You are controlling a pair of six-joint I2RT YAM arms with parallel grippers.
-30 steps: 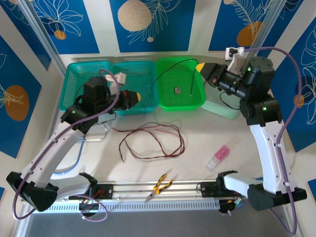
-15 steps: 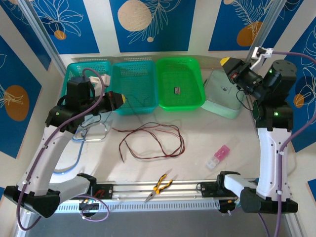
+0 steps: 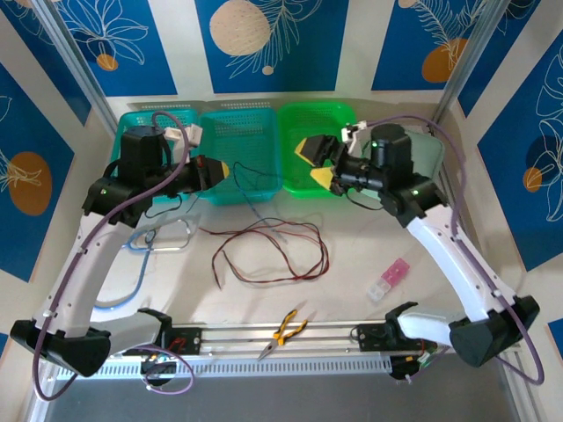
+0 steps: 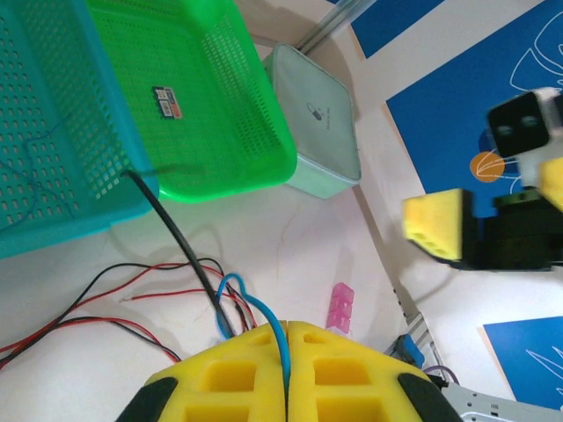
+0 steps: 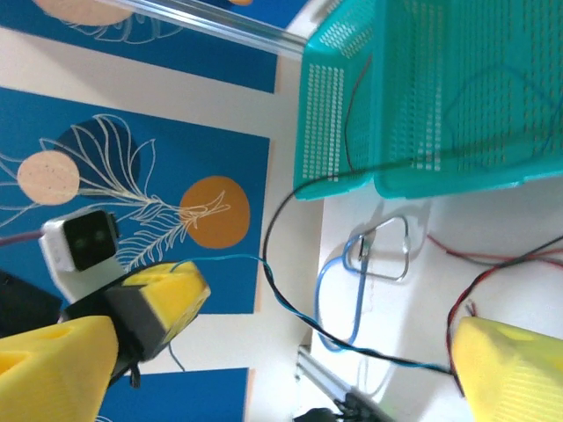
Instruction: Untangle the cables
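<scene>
Cables in red and dark brown (image 3: 273,253) are lying in loose loops on the table (image 3: 369,237) between the arms, in front of the baskets. Left gripper (image 4: 286,334) is clamping fully shut on the blue-grey cable (image 4: 260,305), holding it up just in front of the teal basket (image 3: 246,132), wire hanging down toward the loops. Black cable (image 4: 171,224) is trailing off the teal basket's rim beside it. Right gripper (image 3: 318,164) is hovering over the green basket (image 3: 308,119), jaws standing wide apart, gripping nothing.
</scene>
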